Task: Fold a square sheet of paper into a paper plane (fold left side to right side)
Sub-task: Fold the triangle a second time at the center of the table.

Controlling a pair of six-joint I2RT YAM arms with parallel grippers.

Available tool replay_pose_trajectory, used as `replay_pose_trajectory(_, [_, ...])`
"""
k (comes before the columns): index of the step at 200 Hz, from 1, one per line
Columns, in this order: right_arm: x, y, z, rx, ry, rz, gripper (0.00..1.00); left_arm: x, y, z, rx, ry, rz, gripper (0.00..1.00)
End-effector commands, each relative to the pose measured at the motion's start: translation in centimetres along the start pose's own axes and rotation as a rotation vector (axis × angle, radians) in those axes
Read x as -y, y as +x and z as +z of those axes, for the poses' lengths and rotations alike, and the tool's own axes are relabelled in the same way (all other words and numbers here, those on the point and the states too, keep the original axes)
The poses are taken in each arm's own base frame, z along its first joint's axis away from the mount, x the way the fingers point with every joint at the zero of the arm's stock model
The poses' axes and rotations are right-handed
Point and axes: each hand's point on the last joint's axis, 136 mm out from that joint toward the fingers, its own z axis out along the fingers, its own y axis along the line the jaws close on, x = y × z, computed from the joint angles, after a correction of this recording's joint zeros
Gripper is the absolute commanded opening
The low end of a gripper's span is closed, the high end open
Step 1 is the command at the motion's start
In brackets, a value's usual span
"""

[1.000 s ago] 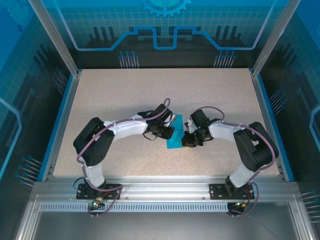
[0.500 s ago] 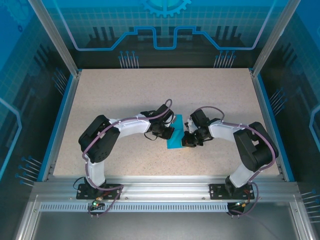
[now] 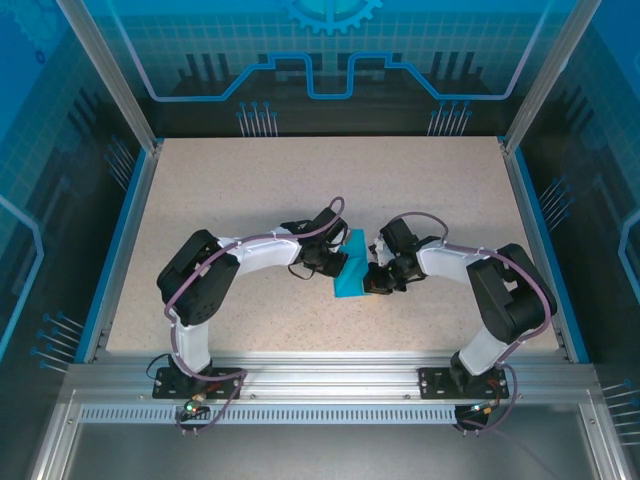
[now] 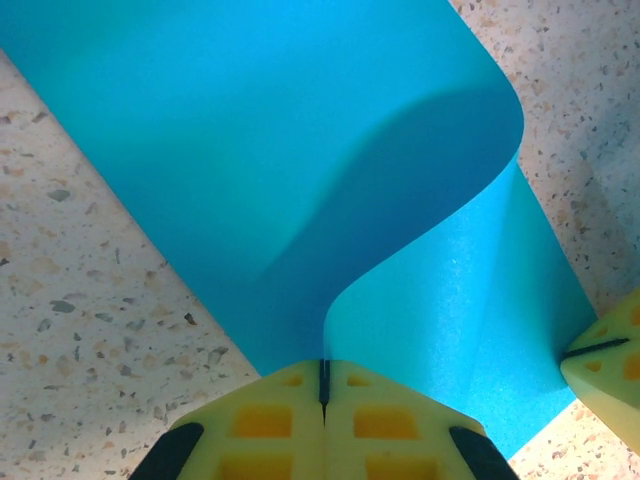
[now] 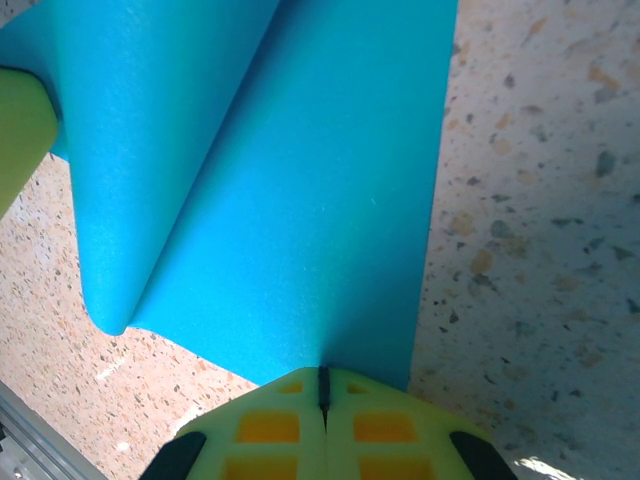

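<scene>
In the middle of the worktop (image 3: 250, 200), between the two arms, the square sheet of paper (image 3: 349, 283) is lying half rolled over on itself. The left end effector (image 3: 337, 266) is coming in from the sheet's left side, the right end effector (image 3: 376, 283) from its right, and both are sitting right at the paper.

Up close, the left fingertips (image 4: 280, 410) are pressed together, and the blue edge is rising straight out of the seam between them, so I'm reading that as a pinch on the sheet's left edge. The flap is arching over in a soft curl, not yet flattened. That looks like the left side being carried across to the right.

The right fingertips (image 5: 370, 420) are also pressed together, sitting on the opposite edge. Whether they're nipping the paper or only pinning it down, I can't tell. Either way, they seem to be anchoring that side so the sheet isn't sliding while the flap is travelling over.

From overhead the paper is showing as a narrow band, its long axis running away from the arm bases and leaning a touch right at the far end. There's no nose formed yet, so it isn't pointing anywhere.
</scene>
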Motion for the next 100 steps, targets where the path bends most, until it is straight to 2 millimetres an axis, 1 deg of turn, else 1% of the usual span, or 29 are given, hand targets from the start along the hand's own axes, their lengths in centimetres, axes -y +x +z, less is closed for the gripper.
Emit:
replay_pose_trajectory(1, [1.70,1.74,0.60,-0.067,0.088,0.017,0.00,-0.62,-0.42,0.04,-0.009,-0.028,0.012,0.04])
replay_pose_trajectory(100, [1.77,1.90,0.74,-0.076,0.093,0.019,0.00,-0.94,0.01,0.79,-0.025,-0.038,0.013,0.05])
